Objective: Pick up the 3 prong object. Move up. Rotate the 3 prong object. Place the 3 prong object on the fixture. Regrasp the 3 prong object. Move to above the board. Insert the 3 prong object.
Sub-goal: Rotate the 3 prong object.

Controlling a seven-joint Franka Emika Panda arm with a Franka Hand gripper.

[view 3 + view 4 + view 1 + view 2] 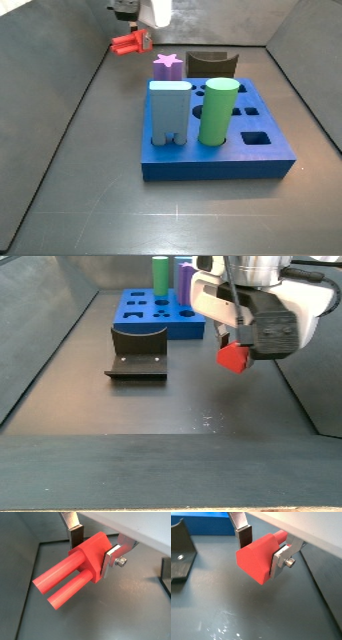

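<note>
My hand [93, 549] is clamped on the 3 prong object [75, 571], aloft: light, rigid, slick plastic, best gripped across its flat block.

Matt red plastic 3 prong object [75, 571] (hand [93, 548] fingers [111, 558] metal)

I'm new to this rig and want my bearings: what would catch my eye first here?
The claw, hanging above the floor, grips the bright red 3 prong object lifted in the air. In a side view, the blue board sits mid-floor with a green cylinder and a light blue block standing in it; the dark fixture stands beside it.
</note>
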